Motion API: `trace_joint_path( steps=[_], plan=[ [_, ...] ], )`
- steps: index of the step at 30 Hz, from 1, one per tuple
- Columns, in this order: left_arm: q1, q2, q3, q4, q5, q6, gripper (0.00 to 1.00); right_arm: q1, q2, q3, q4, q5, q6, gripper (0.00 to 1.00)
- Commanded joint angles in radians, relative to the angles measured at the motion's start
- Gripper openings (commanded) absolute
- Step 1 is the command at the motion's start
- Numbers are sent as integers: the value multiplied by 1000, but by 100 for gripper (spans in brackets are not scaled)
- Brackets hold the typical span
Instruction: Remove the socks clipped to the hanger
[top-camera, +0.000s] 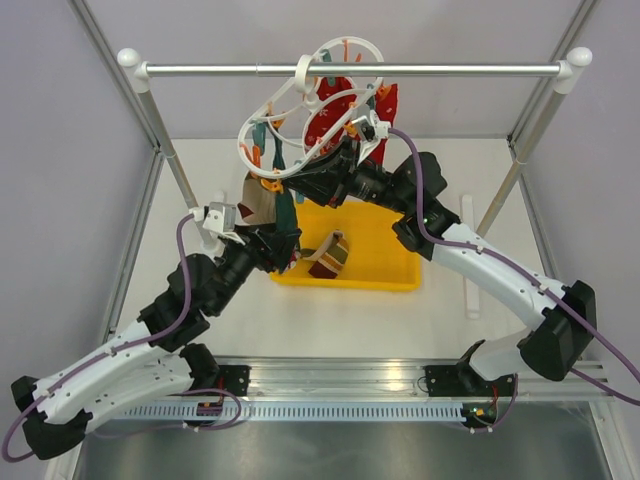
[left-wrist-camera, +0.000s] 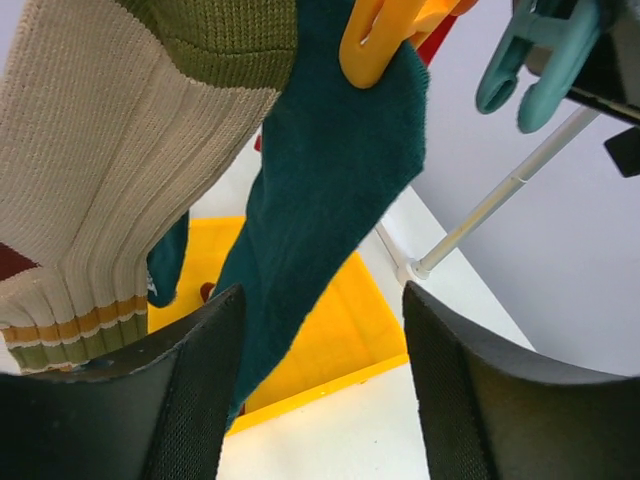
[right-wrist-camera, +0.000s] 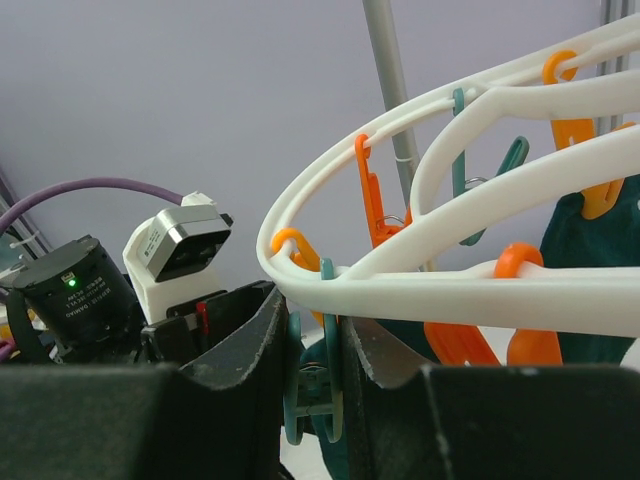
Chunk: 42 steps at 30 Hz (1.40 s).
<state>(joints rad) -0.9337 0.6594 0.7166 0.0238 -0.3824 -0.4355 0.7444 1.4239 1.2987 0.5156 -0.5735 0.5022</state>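
Note:
The white hanger hangs by its hook from the rail, with red socks clipped at its far side. A dark teal sock hangs from an orange peg, beside a beige striped sock. My left gripper stands open just below them, the teal sock's lower end draped against its left finger. In the top view it sits under the hanger's near side. My right gripper is shut on a teal peg under the hanger's rim; from above it is beneath the frame.
A yellow tray lies on the table below the hanger with one striped sock in it. The metal rail with white end knobs spans the back on slanted legs. More orange and teal pegs dangle from the frame.

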Motion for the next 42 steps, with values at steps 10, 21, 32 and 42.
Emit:
trace_joint_path(
  steps=[10,21,32,42],
  plan=[
    [-5,58,55,4,-32,46,22,4,-74,-30,-11,47,-27,9],
    [-7,106,107,4,19,43,2,6,-147,-110,-46,138,-45,61],
    [-7,151,130,10,40,41,2,6,-292,-223,-86,270,-71,98],
    [-8,161,139,28,76,24,2,22,-418,-481,-51,317,-116,97]
  ],
)
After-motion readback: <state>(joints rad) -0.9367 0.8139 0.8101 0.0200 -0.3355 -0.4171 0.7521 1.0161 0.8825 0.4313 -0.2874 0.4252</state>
